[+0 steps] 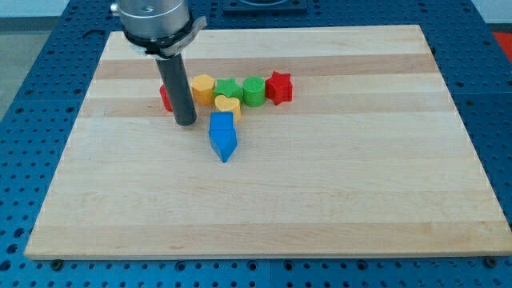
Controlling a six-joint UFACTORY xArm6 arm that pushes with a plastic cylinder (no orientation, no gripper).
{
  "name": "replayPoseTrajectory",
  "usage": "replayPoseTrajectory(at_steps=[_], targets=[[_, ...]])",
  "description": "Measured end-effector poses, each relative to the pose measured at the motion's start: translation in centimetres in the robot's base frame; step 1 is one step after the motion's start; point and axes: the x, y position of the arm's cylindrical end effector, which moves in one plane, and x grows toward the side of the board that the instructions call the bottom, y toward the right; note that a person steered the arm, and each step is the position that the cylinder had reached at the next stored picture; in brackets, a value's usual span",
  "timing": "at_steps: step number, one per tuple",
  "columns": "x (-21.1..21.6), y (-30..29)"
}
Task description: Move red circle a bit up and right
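The red circle [165, 98] lies at the left end of a row of blocks near the view's top, mostly hidden behind my rod. My tip [186, 123] rests on the board just below and right of the red circle, left of the blue arrow-shaped block [223, 135]. To the red circle's right sit a yellow hexagon [203, 86], a green star-like block [229, 89], a green cylinder [254, 90] and a red star [278, 86]. A yellow heart [228, 106] lies just below the green star-like block, touching the blue block's top.
The wooden board [336, 184] lies on a blue perforated table [32, 96]. The arm's silver flange [152, 20] hangs over the board's top left part.
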Motion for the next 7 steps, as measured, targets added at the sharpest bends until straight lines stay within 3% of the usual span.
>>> replayPoseTrajectory(at_steps=[7], targets=[[-1.2, -1.5]])
